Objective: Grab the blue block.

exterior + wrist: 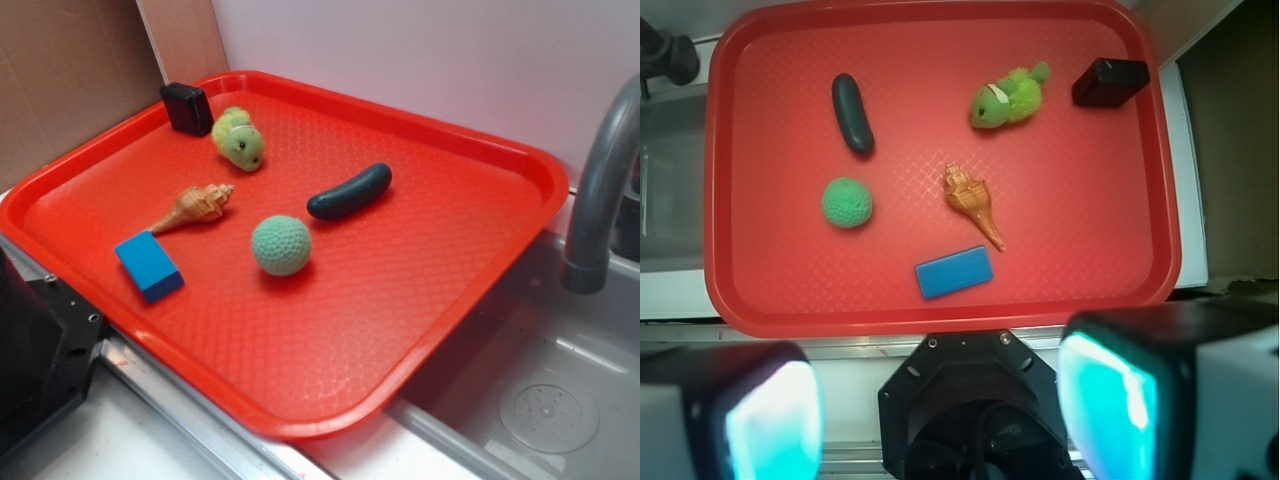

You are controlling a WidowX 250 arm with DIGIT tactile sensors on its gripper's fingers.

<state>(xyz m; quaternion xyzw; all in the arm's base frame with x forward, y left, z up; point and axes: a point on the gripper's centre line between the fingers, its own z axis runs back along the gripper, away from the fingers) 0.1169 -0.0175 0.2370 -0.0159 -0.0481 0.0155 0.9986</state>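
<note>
In the wrist view the tool (940,400) fills the bottom of the frame, its two cyan-lit fingers (775,420) standing wide apart with nothing between them, high above the red tray (730,200).

Nearest to it, low in the centre of that view, lies the blue block (954,272), flat on the tray close to the near rim; in the exterior view it sits at the left (149,265).

The main risk sits just beyond: the orange seashell (974,202) points its thin tip at the block's far right corner, and the two nearly touch. A finger coming down on that side could land on the tip and knock the block askew (or pinch both).

The tray rim (940,322) is also near, so a finger on the close side may catch it.

Farther up, the green ball (847,201), dark cucumber (852,113), plush turtle (1008,97) and black box (1110,81) lie well apart from the block and should not interfere.
</note>
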